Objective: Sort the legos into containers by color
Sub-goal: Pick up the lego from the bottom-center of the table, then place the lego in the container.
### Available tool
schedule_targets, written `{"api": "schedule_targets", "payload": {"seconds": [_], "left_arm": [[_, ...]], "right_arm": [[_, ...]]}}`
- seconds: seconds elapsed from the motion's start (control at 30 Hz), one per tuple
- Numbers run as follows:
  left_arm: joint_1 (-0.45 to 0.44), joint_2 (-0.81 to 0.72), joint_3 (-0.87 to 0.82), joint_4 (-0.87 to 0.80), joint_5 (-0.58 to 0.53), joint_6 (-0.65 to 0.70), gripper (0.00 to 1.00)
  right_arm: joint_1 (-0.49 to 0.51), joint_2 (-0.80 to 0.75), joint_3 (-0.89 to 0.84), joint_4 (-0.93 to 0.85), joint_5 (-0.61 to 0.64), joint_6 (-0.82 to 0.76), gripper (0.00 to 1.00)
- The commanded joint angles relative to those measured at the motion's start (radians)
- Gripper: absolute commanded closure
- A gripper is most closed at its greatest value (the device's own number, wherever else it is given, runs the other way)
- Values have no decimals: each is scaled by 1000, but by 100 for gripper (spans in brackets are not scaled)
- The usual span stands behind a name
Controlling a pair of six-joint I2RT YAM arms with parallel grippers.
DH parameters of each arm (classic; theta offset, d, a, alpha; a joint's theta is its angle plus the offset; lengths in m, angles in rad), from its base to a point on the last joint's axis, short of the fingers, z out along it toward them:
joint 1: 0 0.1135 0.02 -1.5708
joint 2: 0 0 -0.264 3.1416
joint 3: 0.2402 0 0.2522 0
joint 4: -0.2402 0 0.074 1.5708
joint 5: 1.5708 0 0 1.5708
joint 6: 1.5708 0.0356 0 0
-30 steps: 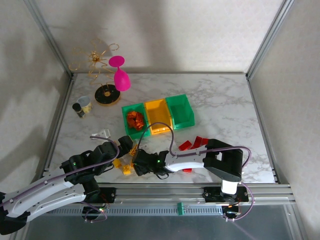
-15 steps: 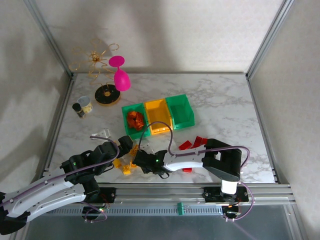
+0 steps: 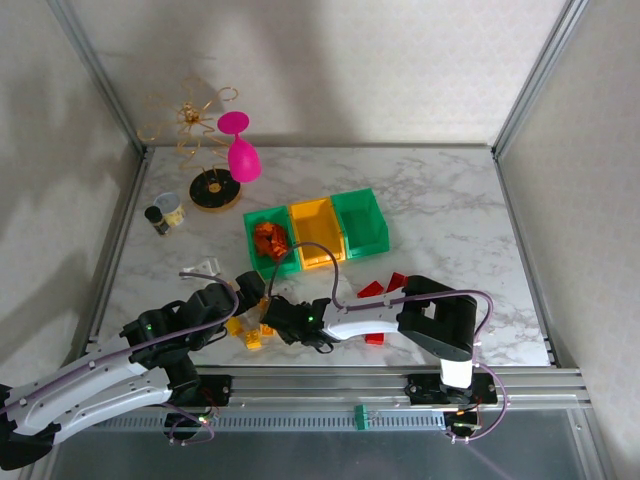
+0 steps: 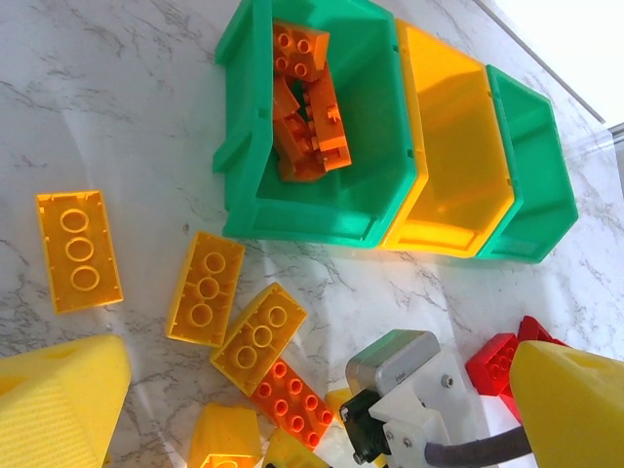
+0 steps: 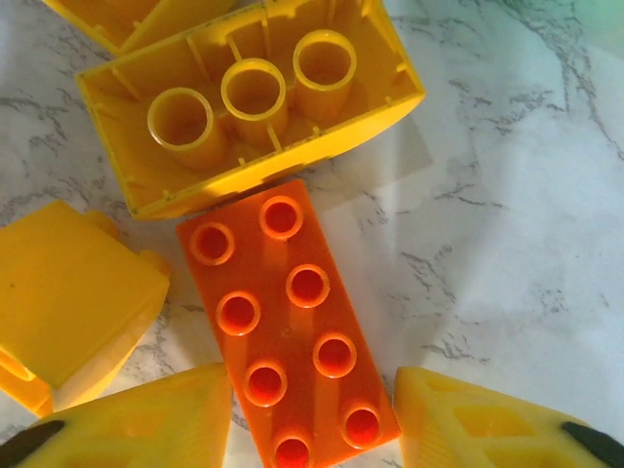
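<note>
Far left on the table [image 3: 440,200]: a small glass jar [image 3: 165,212], then a pink glass [image 3: 240,150] tilted over a black disc stand [image 3: 215,190], both well apart from the bricks. Left gripper [image 3: 252,288] hovers over the near-left pile, jaws wide apart, yellow fingers [image 4: 58,400] at either side of its wrist view. Under it three yellow bricks [image 4: 205,290] lie flat on the marble, studs down, loose. Just right of them the right gripper [image 3: 275,313] is down at table level, jaws narrow, straddling one end of a two-by-four orange brick [image 5: 288,322]. Its pads [image 5: 146,424] sit at the brick's two long sides and the brick lies flat on the table; cannot tell whether it is actually clamped. An upturned yellow brick [image 5: 249,112] lies right at its far end, with another yellow piece [image 5: 73,292] just beside it. Behind, three bins stand in a touching row: the left green bin [image 3: 250,235] holds a heap of orange bricks [image 4: 307,107], the yellow-orange bin [image 3: 318,240] is in the middle, and the right green bin [image 3: 362,225] is last. Red bricks [image 3: 385,288] cluster in front of the bins, near the right arm.
</note>
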Motion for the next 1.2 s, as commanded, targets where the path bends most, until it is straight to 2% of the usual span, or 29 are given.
{"api": "schedule_targets", "payload": {"seconds": [0.0,0.17,0.37,0.73,0.93,1.17], "left_arm": [[8,-4,4,-114,-56,-166,0],[11,3,8,-111,-56,-161,0],[15,3,27,-105,-71,-144,0],[35,-4,98,-125,-133,-95,0],[39,-6,108,-152,-150,-97,0],[40,-21,99,-174,-161,-105,0]], "right_arm": [[-10,9,-10,4,-2,-7,58],[-11,-17,-28,8,-9,5,65],[-25,-89,-53,-3,0,15,67],[-143,-208,-11,27,-13,-37,70],[-213,-138,132,60,29,-78,70],[-292,50,369,71,6,-107,69]]}}
